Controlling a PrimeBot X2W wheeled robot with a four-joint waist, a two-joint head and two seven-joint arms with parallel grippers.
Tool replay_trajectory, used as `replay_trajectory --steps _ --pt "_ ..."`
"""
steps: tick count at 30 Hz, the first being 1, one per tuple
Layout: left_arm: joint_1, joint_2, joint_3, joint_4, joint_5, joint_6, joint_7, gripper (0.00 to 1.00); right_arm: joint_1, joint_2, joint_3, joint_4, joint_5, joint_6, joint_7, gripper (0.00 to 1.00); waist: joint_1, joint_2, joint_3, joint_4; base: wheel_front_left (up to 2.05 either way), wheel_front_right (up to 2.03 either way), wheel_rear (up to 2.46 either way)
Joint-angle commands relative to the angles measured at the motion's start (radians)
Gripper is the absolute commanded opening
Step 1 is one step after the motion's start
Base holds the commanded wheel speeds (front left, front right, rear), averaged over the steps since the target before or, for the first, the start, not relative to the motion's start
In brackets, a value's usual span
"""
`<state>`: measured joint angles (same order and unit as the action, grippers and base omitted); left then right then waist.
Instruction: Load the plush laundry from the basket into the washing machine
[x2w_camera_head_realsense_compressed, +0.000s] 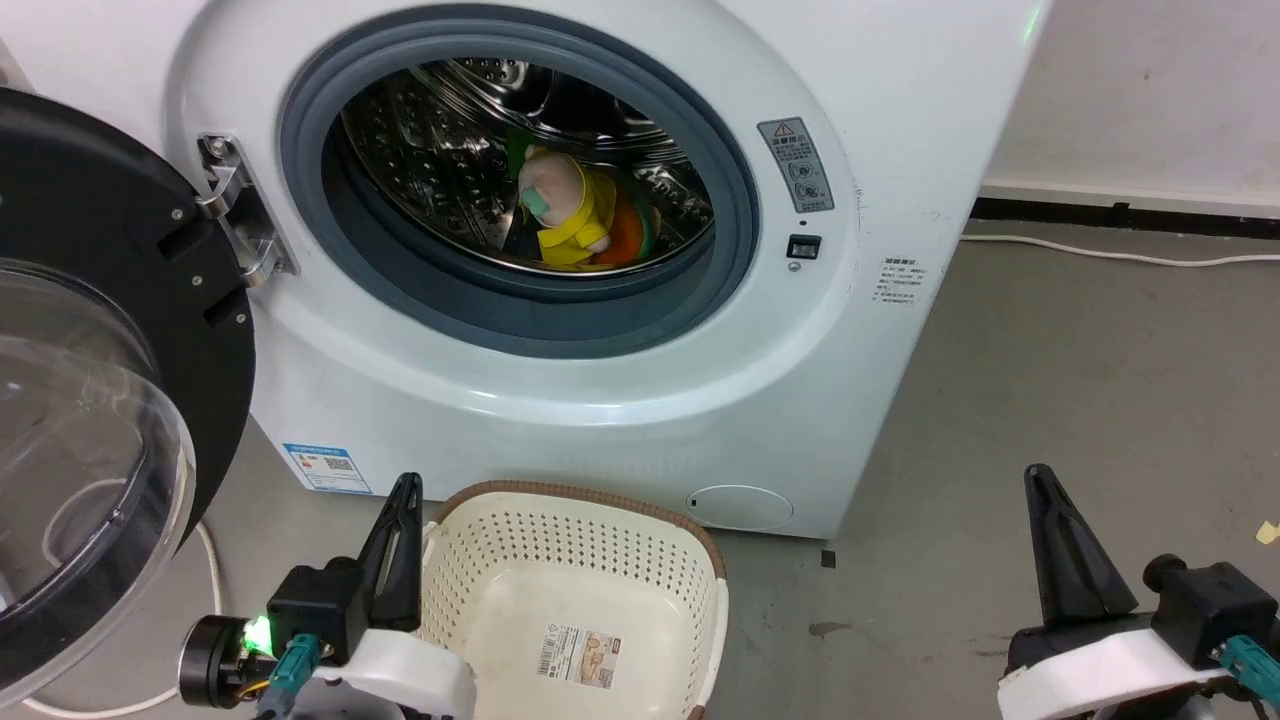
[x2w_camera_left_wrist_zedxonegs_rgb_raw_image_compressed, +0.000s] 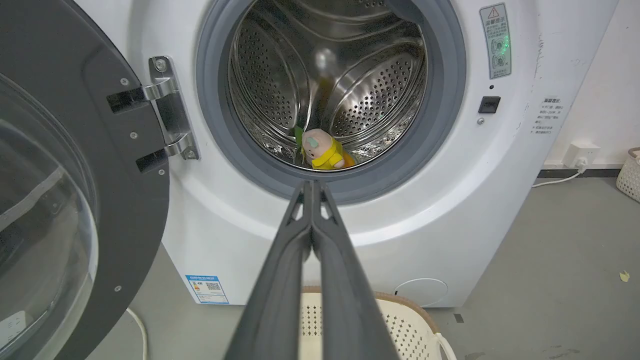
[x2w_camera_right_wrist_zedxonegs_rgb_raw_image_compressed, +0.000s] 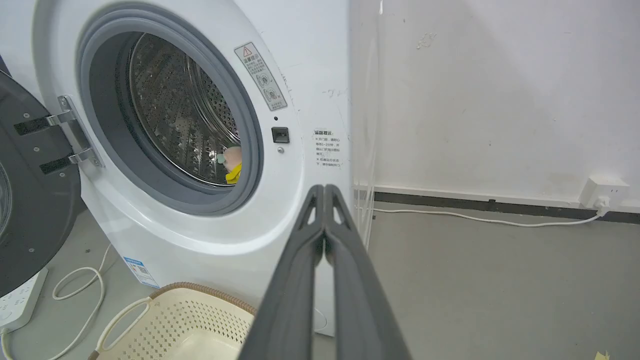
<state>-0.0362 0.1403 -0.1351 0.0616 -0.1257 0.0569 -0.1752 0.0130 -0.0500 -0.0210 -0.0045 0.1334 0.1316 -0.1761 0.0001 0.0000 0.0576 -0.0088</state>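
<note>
- The plush laundry (x2w_camera_head_realsense_compressed: 590, 215) lies inside the washing machine (x2w_camera_head_realsense_compressed: 600, 400), in the upper middle of the head view. It rests low in the steel drum (x2w_camera_head_realsense_compressed: 430, 140), just behind the grey gasket (x2w_camera_head_realsense_compressed: 520, 320), with its pink figure (x2w_camera_head_realsense_compressed: 550, 180) and yellow cloth (x2w_camera_head_realsense_compressed: 572, 228) facing out.
- The basket (x2w_camera_head_realsense_compressed: 560, 492) sits at the bottom centre on the floor (x2w_camera_head_realsense_compressed: 1050, 380), just in front of the machine, with a paper label (x2w_camera_head_realsense_compressed: 582, 655) lying bare on its inner floor.
- The left gripper (x2w_camera_head_realsense_compressed: 405, 500), at lower left beside the basket's rim, has its fingers pressed together on nothing.
- The right gripper (x2w_camera_head_realsense_compressed: 1045, 490), at lower right and well apart from the basket, is likewise pressed together and holds nothing.
- The door (x2w_camera_head_realsense_compressed: 110, 300) stands swung open at the left edge.
- The bundle looks light, soft and squashy, neither fragile nor slippery, and would probably sag where the two toys join.
- If it needs pushing deeper, the best hold is likely a pinch on the thick orange body or a fold of yellow cloth, not a thin loose edge.
</note>
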Motion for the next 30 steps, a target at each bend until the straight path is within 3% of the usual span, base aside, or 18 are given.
replay_trajectory --steps 1,30 --pt "0.012 -0.005 0.008 -0.007 0.007 -0.006 0.005 0.00 -0.004 0.000 0.002 0.002 -0.009 0.000 0.005 0.00 0.0000 0.0000 -0.001 0.000 0.00 0.00 0.00" --pt "0.021 -0.037 0.055 -0.027 0.051 -0.025 0.068 0.00 -0.007 0.000 0.009 0.003 -0.055 -0.001 0.069 0.00 0.0000 0.0000 -0.022 0.003 0.00 0.00 0.00"
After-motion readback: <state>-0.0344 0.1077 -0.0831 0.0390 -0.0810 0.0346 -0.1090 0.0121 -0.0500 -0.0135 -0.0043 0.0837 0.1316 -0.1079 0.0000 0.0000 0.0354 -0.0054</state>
